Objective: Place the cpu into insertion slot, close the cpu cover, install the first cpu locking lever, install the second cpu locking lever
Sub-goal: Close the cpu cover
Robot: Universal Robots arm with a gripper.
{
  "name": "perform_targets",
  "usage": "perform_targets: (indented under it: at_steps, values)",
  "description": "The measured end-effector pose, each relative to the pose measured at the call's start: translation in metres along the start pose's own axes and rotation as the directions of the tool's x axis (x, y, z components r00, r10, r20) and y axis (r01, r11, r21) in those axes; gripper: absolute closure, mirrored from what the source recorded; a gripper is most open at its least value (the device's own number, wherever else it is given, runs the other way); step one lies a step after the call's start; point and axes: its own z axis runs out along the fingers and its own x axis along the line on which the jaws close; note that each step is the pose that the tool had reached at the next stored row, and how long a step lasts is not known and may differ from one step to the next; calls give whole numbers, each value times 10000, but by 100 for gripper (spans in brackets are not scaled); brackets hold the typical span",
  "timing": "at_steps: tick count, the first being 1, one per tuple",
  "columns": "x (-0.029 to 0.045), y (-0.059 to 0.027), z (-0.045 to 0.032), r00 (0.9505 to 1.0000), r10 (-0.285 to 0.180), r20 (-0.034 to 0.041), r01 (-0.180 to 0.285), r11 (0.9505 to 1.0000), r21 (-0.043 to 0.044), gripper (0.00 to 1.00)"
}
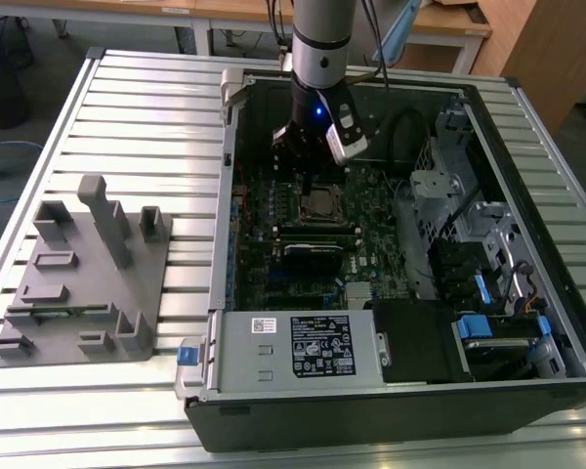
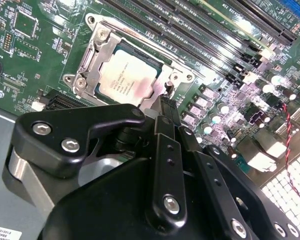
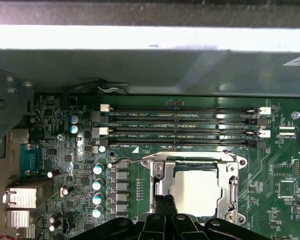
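The cpu (image 2: 126,77) (image 3: 197,192), a pale silver square, lies in the insertion slot (image 1: 319,203) on the green board. Over it the cpu cover (image 2: 91,61) (image 3: 161,181) lies flat, its silver frame around the chip's edges. A thin wire locking lever (image 3: 190,159) runs along one side of the socket, its hooked end sticking out past the corner. My gripper (image 2: 166,97) (image 3: 165,201) hangs just above the socket's edge, fingers together, beside a small upright metal tab (image 2: 169,85). In the exterior view my gripper (image 1: 306,161) sits low inside the case, at the socket's far side.
Long black memory slots (image 3: 180,125) run beside the socket, with capacitors (image 3: 97,185) close by. A grey power supply box (image 1: 293,347) fills the case's near side and a drive cage (image 1: 469,244) the exterior view's right. A grey fixture plate (image 1: 78,274) lies on the slatted table.
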Motion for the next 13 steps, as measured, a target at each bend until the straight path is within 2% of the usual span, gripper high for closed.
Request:
perform_targets:
  at_steps: [3, 13]
  values:
    - [-12, 0, -1, 10000, -2, -2, 2, 10000, 3, 89]
    - [-133, 0, 7, 10000, 0, -1, 0, 10000, 1, 89]
